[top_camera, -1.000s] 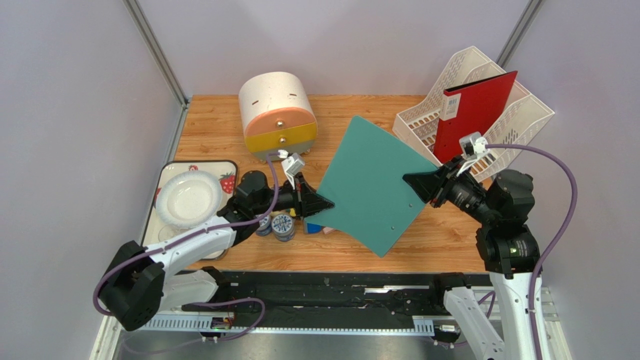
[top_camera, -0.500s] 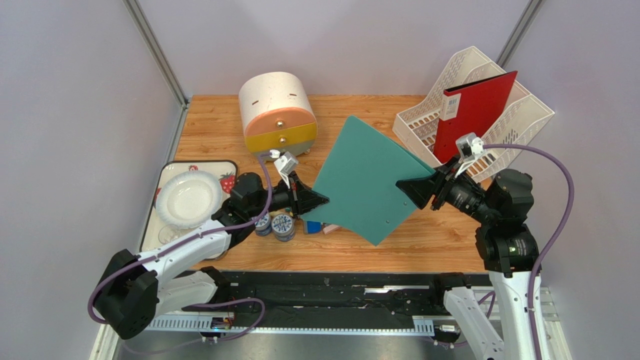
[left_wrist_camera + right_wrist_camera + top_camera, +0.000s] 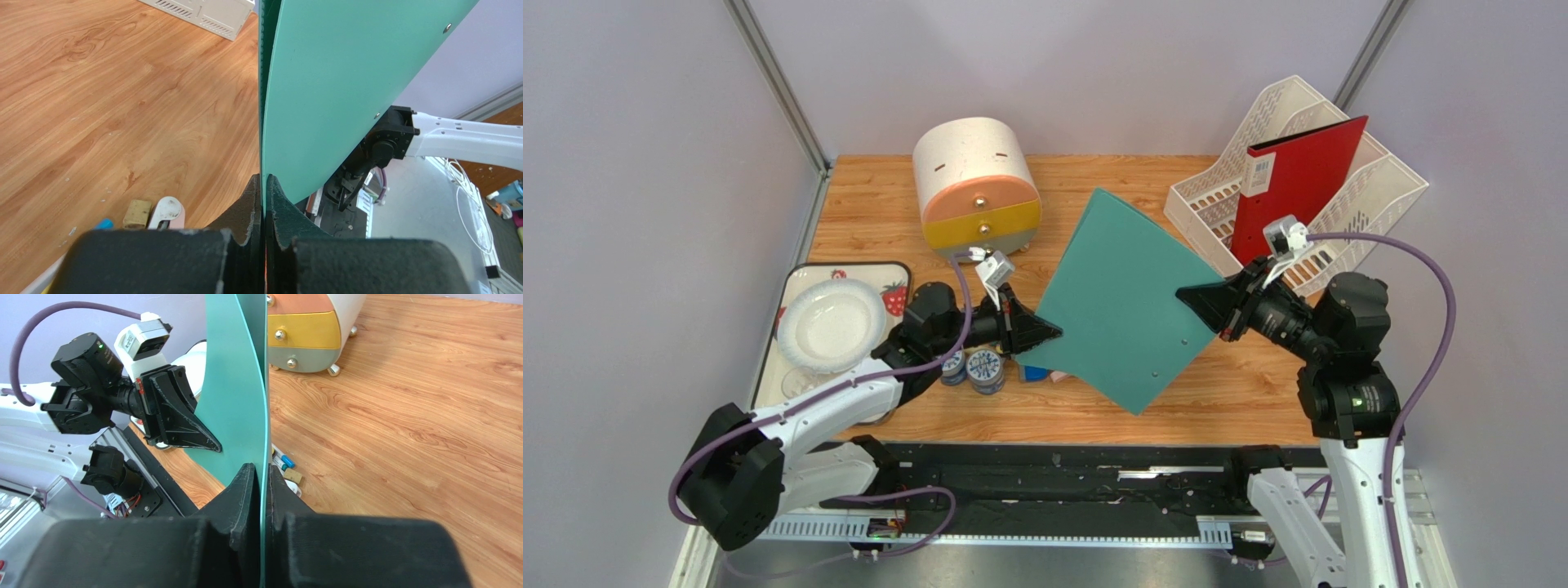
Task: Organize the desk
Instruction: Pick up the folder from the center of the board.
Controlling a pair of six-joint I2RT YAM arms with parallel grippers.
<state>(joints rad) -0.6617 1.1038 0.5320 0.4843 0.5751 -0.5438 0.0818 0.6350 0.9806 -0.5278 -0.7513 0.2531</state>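
**A:** What are your claws doing?

**B:** My left claw (image 3: 1048,331) is pinched tight on the left edge of a teal folder (image 3: 1124,306), fingers flat against both faces. My right claw (image 3: 1192,298) is clamped on the opposite edge, toward the right of the frame. The folder hangs between them, tilted like a diamond in the overhead view.

**A:** Is it off the surface?

**B:** Near my fingers it stands on edge, clear of the wood. I cannot tell whether its lowest corner touches.

**A:** And the surface itself?

**B:** The surface (image 3: 879,208), orange-brown wood grain, fills the middle of the overhead frame, from the back wall down to the black rail by my bases.

**A:** What sits on it?

**B:** At upper centre there is a round drawer cabinet (image 3: 977,184) in cream, peach and yellow. At upper right a white file rack (image 3: 1382,184) has a red binder (image 3: 1296,184) standing in it. At left a strawberry-print tray (image 3: 895,276) carries a white plate (image 3: 827,325). Two small jars (image 3: 986,368) stand just below my left claw in the frame, near the folder's left corner.
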